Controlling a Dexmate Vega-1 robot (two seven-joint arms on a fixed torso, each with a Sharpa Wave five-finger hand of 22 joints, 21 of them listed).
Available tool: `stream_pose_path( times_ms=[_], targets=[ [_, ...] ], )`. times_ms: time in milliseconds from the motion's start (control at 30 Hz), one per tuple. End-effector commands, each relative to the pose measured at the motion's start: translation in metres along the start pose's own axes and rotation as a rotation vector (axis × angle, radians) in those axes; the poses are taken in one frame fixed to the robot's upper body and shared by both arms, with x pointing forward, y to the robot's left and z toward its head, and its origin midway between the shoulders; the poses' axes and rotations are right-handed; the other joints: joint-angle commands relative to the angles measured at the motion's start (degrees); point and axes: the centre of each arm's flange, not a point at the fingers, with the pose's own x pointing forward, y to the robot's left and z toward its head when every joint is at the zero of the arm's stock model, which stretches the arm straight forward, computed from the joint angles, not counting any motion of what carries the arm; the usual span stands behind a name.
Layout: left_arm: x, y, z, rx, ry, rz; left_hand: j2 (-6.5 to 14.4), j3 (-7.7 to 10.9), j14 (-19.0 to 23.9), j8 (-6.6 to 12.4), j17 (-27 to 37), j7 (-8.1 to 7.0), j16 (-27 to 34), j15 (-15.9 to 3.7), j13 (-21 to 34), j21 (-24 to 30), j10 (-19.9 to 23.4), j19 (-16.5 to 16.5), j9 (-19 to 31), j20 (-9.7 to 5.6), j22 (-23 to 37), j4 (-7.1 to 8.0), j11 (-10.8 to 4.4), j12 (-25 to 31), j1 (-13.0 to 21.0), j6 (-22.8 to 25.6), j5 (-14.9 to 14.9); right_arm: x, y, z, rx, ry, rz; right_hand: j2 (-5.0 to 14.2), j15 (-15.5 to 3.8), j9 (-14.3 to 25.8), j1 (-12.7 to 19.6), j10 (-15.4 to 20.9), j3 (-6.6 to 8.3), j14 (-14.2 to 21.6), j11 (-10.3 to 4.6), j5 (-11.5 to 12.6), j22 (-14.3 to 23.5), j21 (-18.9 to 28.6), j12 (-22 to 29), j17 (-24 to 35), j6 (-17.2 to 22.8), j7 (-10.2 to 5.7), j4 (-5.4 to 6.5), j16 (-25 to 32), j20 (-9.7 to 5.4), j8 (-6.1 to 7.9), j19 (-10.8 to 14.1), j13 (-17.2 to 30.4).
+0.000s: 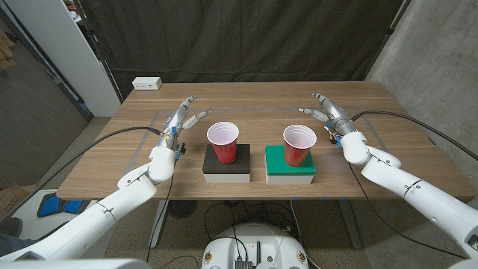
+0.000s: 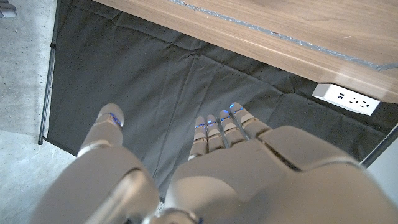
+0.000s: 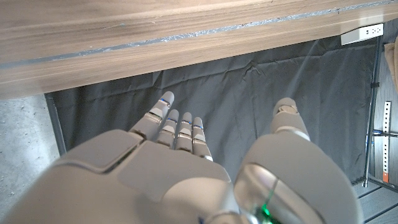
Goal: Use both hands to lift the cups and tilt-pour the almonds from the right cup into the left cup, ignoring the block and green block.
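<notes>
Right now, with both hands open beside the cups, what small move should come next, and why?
Probably bring each hand inward to its cup: the left hand and right hand are open, apart from the left cup and right cup, neither yet gripped.
</notes>
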Motion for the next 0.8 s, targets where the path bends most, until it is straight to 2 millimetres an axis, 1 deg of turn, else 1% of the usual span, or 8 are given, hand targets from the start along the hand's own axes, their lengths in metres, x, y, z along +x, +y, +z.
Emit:
stream_pose_path(
  times_ms=[33,200,600,800],
  targets=[
    [-0.021,0.005,0.000,-0.007,0.007,0.011,0.1,-0.15,0.0,0.01,0.1,0.24,0.2,-1.13,0.2,0.1,0.2,-0.2,0.2,-3.66,0.1,0.21,0.01,0.1,0.7,0.1,0.4,-0.002,-0.002,0.002,0.006,-0.006,-0.010,-0.40,-0.07,0.3,0.0,0.5,0.23,0.5,-0.23,0.4,0.3,0.0,0.4,0.0,0.3,0.09,0.40,0.5,0.39,0.28,0.3,0.1],
    [-0.029,0.001,0.000,0.006,0.009,0.006,0.2,-0.17,0.1,0.05,0.1,0.24,0.2,-1.17,0.2,0.2,0.3,-0.2,0.2,-3.57,0.1,0.24,0.33,0.1,0.7,0.2,0.4,0.000,0.000,0.004,0.009,-0.007,-0.006,-0.35,-0.14,0.3,-0.1,0.7,0.21,0.6,-0.32,0.4,0.3,0.0,0.4,0.0,0.3,0.06,0.46,0.5,0.41,0.30,0.4,0.1],
    [-0.047,-0.001,0.001,-0.020,0.002,0.010,0.3,-0.24,0.2,0.11,0.1,0.23,0.3,-1.14,0.2,0.3,0.4,0.0,0.2,-3.31,0.1,0.31,0.05,0.2,1.0,0.3,0.4,0.000,0.000,0.007,0.013,-0.008,-0.010,-0.23,-0.10,0.3,-0.2,0.9,0.18,0.8,-0.16,0.4,0.3,0.1,0.5,0.0,0.5,-0.04,0.56,0.6,0.53,0.39,0.7,0.1],
    [-0.059,-0.001,0.004,-0.020,0.001,0.007,0.4,-0.26,0.2,0.18,0.1,0.19,0.3,-1.10,0.2,0.3,0.6,0.0,0.2,-3.24,0.1,0.34,0.08,0.3,1.0,0.5,0.4,-0.001,0.002,0.004,0.020,-0.003,-0.014,-0.17,-0.13,0.3,-0.2,1.0,0.18,1.0,-0.07,0.5,0.4,0.2,0.5,0.0,0.6,-0.06,0.58,0.7,0.55,0.41,0.8,0.0]
  ],
)
